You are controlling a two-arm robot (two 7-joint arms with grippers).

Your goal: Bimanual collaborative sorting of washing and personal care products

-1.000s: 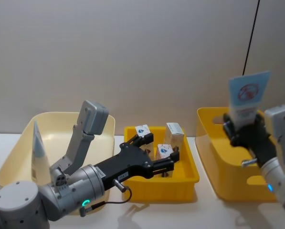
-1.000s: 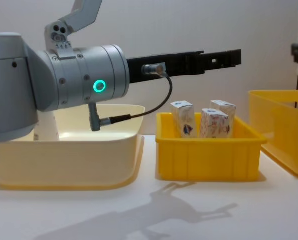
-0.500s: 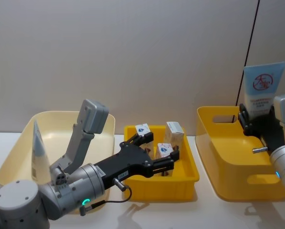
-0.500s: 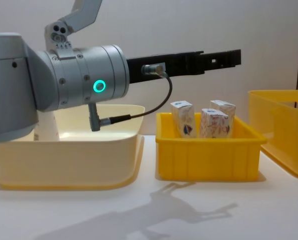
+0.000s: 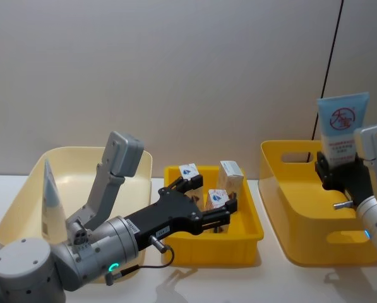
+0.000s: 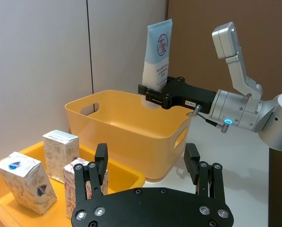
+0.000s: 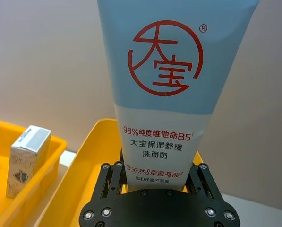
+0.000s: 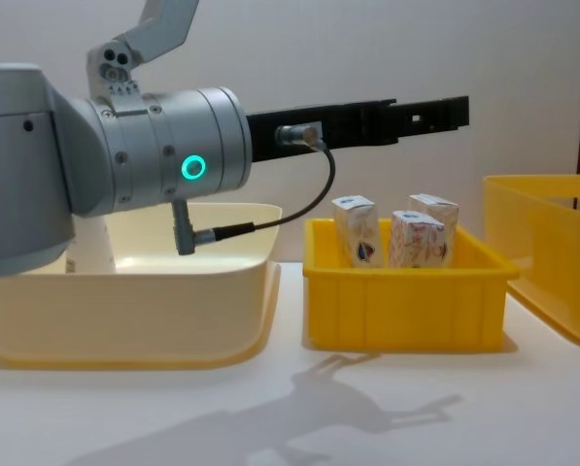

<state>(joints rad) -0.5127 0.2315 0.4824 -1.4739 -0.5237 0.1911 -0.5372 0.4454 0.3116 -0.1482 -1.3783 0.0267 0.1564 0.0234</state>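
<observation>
At 6 o'clock, small yellow tray [image 5: 207, 252] holds three white cartons [image 5: 230, 176]; left gripper [image 5: 212, 194] over them, jaws spread, empty. At 3 o'clock, right gripper [image 5: 338, 162] clamps blue tube [image 5: 343, 120] upright over yellow bin [image 5: 302, 240]; red logo 大宝, 洗面奶 below. Second tube [image 5: 51, 196] stands in cream bin [image 5: 17, 208], 8 o'clock.

Three containers stand in a row on the table [image 8: 270, 408]: left bin [image 5: 24, 189], middle tray [image 5: 207, 252] and right bin [image 5: 289, 227]. In the middle tray are three upright cartons: rear-left carton [image 5: 189, 172], rear-right carton [image 5: 231, 177] and front carton [image 5: 218, 199]. A standing tube [image 5: 49, 196] rests on end at the left bin's left side. The left gripper [image 5: 212, 194], fingers apart, hangs above the cartons. Above the right bin, the right gripper [image 5: 336, 165] clamps a held tube [image 5: 341, 123] upright, crimped end upward.
</observation>
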